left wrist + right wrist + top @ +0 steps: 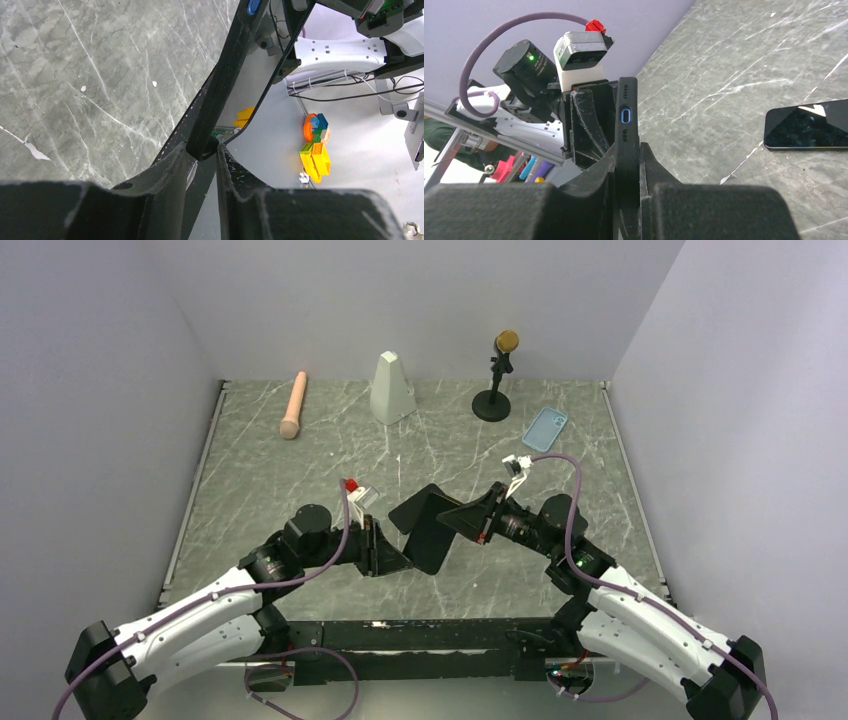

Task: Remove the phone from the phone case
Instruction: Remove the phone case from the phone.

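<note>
- The light-blue phone case (546, 429) lies flat on the table (300, 470), far back on the right side. It is near the microphone stand (497, 375) but does not touch it.
- The case is well away from both of my hands. Nothing holds it.
- In the middle of the table, close to me, I hold a black phone (432, 540) up between my two hands.
- My left gripper (202, 150) is partly open around one end of the black phone (220, 95). The phone's thin edge sits between the two fingers.
- My right gripper (626, 150) is squeezed tight on the other end of the phone (626, 125). I see the thin edge there, with a small plug hole that has a blue ring.
- From above, my left gripper (395, 558) and right gripper (455, 518) point at each other.
- Another black phone (806, 125) lies flat on the table, screen up, off to the side in my right wrist view.
- At the back stand a pale cone-shaped thing (392, 388) and, to its left, a pink stick (293, 405) lying down.
- Past the table edge, some bright toy bricks (315, 150) lie on the floor.
</note>
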Controlling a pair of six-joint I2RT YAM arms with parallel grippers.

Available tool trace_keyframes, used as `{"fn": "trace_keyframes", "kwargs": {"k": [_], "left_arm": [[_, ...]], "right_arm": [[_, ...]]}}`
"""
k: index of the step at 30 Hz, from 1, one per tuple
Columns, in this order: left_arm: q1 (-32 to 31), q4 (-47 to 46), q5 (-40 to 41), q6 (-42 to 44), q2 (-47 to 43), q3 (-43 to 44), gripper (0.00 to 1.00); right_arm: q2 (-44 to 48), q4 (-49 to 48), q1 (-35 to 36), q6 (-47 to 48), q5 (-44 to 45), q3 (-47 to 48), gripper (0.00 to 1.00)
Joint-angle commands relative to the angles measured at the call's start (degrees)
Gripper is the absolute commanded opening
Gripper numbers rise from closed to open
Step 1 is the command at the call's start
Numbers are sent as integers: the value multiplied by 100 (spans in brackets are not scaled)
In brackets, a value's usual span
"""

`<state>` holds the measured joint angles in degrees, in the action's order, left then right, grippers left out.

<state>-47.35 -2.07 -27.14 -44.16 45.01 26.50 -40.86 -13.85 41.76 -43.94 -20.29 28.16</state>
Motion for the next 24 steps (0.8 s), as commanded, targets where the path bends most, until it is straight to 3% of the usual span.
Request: {"fn": "trace_keyframes", "kwargs": {"k": [1,6,11,16,22,24], "left_arm": [[-25,-162,16,75,-146,223,32],[-22,-140,5,54,-302,241,36],[-18,-469,-53,-121,-479,135,34],[-19,-944,-418,-271,-458,36,20],[-17,-1617,-895,-443,-333,-66,15],[-25,-1924,-1057,-517,-315,-118,6]], "right_arm": [[-45,-943,8,-223,-367,36,0],[-56,-1092,5,-308,-475,-27,0],[7,-1082,8,-340,-485,-16,0],[23,-1133,7,-476,-478,-32,0],[-1,-1192,-15,-814,-309,-68,0],[-76,-1325,-68,-1033,-388,-102,0]]}}
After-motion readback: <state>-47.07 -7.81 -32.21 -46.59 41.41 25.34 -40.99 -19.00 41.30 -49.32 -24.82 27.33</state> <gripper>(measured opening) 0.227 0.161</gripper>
